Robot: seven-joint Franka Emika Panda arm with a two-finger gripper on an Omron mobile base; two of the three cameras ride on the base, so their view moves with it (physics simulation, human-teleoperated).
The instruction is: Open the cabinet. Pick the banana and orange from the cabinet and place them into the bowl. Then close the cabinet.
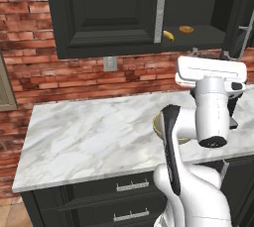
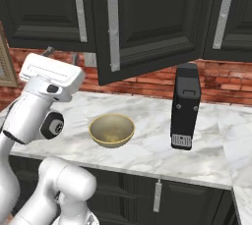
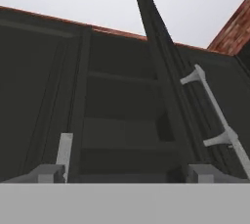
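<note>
The black cabinet (image 1: 109,13) hangs over the counter with its left door shut. Its right door (image 2: 133,27) stands swung out, silver bar handle (image 3: 215,115) on it. On the open shelf lies the yellow banana (image 1: 168,35), with a flat orange-brown lump (image 1: 186,29) to its right. The orange is hidden. My gripper (image 1: 209,53) (image 2: 61,54) (image 3: 127,174) points up just below the shelf's front edge, under the lump and beside the open door's edge; it is open and holds nothing. The tan bowl (image 2: 111,129) (image 1: 156,124) sits on the counter below, partly behind my arm.
A tall black appliance (image 2: 185,106) stands on the marble counter (image 1: 89,132) right of the bowl. Dark drawers (image 1: 131,186) with short handles run under the counter. A wall outlet (image 1: 110,63) sits in the brick wall below the cabinet.
</note>
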